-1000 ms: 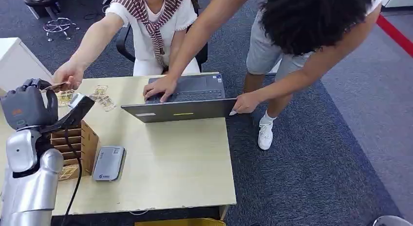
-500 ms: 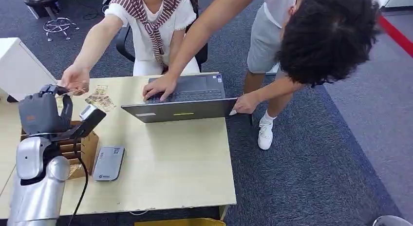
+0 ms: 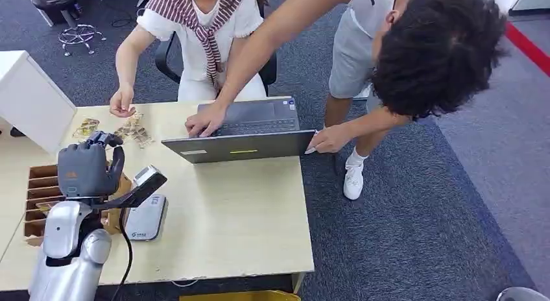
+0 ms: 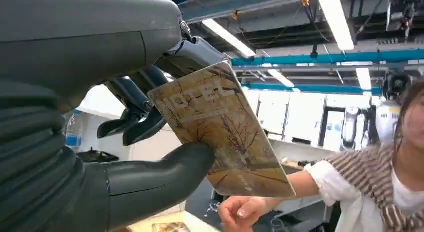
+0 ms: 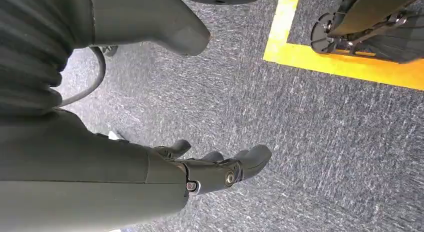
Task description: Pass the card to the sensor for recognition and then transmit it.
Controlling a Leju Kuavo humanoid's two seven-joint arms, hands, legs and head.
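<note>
Left hand [image 3: 86, 170] raised above the surface [image 3: 227, 210], thumb and fingers pinching the card [image 4: 222, 129]; in the left wrist view the card stands clear between thumb and fingers, patterned face toward the camera. We judge the pickup done.

Sensor [image 3: 144, 217], a flat grey reader, lies on the surface just beside the wooden slotted box [image 3: 40, 194] and close below the hand. Card is above it, not touching. No sign we can read that recognition has happened.

Right hand [image 5: 215, 169] hangs over the carpet, fingers apart, holding nothing.

Seated person's hand [image 3: 122, 101] is in the air over the far edge of the surface near a few loose cards [image 3: 133, 129]. A standing person leans over the laptop [image 3: 243, 135], 1 hand on the keyboard, 1 at the lid corner.

Left to do, as we judge it: lower the card onto the sensor, hold for the read, then hand it on, likely to the seated person. Roughly the first third complete.
</note>
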